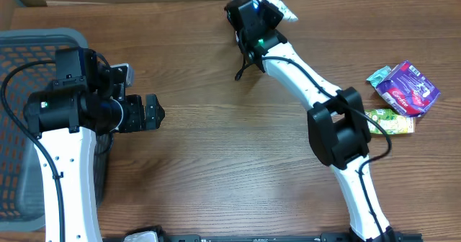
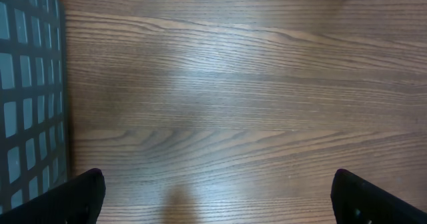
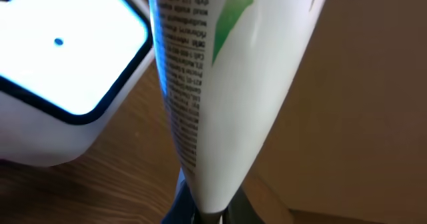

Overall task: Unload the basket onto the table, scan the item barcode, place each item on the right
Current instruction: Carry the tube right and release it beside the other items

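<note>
Right wrist: one tube (image 3: 220, 84), one scanner (image 3: 60, 71)

Mock shop checkout: scanner (image 3: 60, 71), basket (image 1: 32, 44).

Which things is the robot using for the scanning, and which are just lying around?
For the job:
white-and-green item, white scanner, right gripper clamped on the item.

Lying about:
purple packet, green packet, yellow-green packet, grey basket, open left gripper.
</note>
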